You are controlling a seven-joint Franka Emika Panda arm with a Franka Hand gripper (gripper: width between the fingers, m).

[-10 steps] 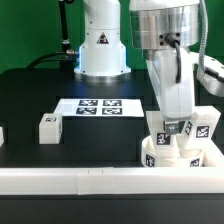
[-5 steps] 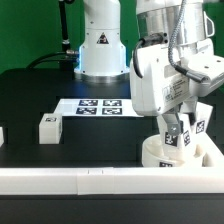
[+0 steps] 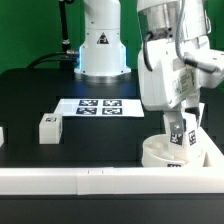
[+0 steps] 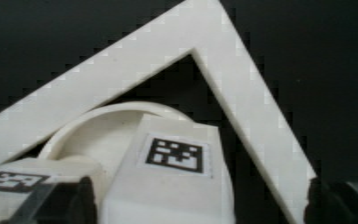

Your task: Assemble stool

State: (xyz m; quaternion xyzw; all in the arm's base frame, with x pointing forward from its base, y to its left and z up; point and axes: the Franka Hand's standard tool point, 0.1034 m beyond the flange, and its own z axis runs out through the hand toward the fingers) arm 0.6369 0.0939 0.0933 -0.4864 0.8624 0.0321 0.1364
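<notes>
The round white seat [image 3: 160, 153] lies in the front corner at the exterior view's right, against the white bar. White legs with tags stand on it. My gripper [image 3: 178, 126] is down over one upright leg [image 3: 181, 138]. In the wrist view that leg [image 4: 172, 160] stands between my dark fingers [image 4: 66, 203], with a black gap on one side, so the gripper [image 4: 202, 208] is open around it. The tag of a second leg [image 4: 16, 183] shows beside it, and the seat's rim [image 4: 91, 128] curves behind. One loose leg [image 3: 48, 127] lies on the table at the exterior view's left.
The marker board [image 3: 98, 105] lies flat at the middle back. The long white bar [image 3: 90, 179] edges the front and turns a corner round the seat [image 4: 211, 50]. The robot's base [image 3: 102, 45] stands behind. A white piece [image 3: 2, 136] shows at the left edge.
The hand has turned about its upright axis over the seat and shifted a little to the exterior view's right. The loose leg and the marker board have not moved.
</notes>
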